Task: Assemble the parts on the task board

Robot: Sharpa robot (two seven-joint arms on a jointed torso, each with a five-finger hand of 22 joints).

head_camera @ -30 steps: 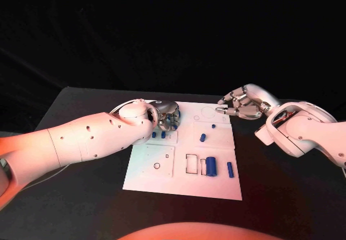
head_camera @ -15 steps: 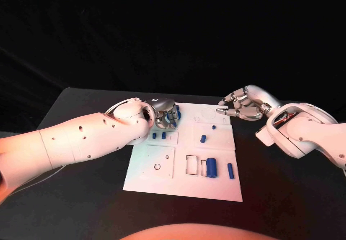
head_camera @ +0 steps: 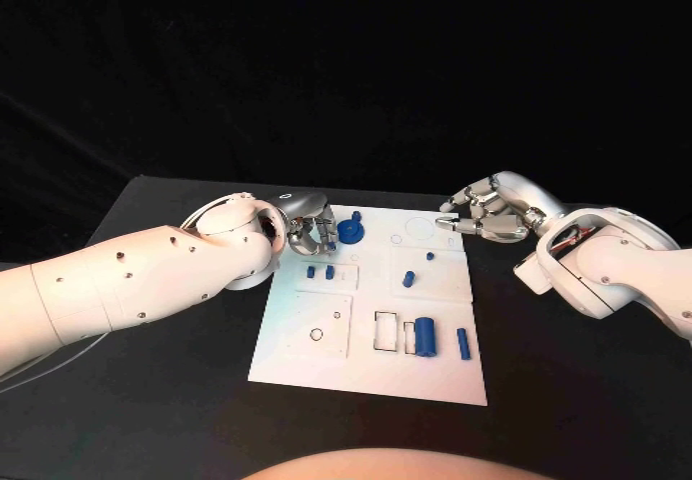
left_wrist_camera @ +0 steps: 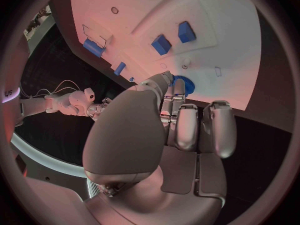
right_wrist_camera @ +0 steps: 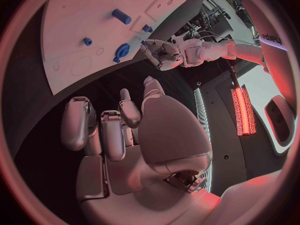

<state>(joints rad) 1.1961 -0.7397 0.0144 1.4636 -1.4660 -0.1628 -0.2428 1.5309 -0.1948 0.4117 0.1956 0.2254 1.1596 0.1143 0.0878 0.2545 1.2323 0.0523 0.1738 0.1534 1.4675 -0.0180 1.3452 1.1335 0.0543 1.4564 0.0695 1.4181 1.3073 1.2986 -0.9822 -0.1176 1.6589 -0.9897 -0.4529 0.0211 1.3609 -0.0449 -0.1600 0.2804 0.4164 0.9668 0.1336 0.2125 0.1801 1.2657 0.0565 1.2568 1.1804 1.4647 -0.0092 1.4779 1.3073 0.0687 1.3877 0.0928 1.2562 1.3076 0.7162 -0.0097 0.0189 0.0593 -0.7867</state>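
The white task board point(head_camera: 361, 360) lies mid-table. My left hand point(head_camera: 307, 228) is over its far left corner, fingers curled, with the fingertips point(left_wrist_camera: 177, 86) at a small blue piece left of a blue round part point(head_camera: 351, 230) point(left_wrist_camera: 186, 85). I cannot tell whether they pinch it. Two small blue blocks point(head_camera: 320, 271) point(left_wrist_camera: 161, 44) stand just in front of that hand. My right hand point(head_camera: 488, 212) hovers off the board's far right corner, its fingers point(right_wrist_camera: 103, 127) curled in around nothing.
On the board's right half lie a small blue part point(head_camera: 407, 277), a blue dot-sized piece point(head_camera: 428, 254), a thick blue cylinder point(head_camera: 424, 333) beside rectangular slots, and a thin blue rod point(head_camera: 462, 341). Black table surrounds the board.
My left hand has drawn back to the left, uncovering the blue round part, which stays in place. The right hand has not moved.
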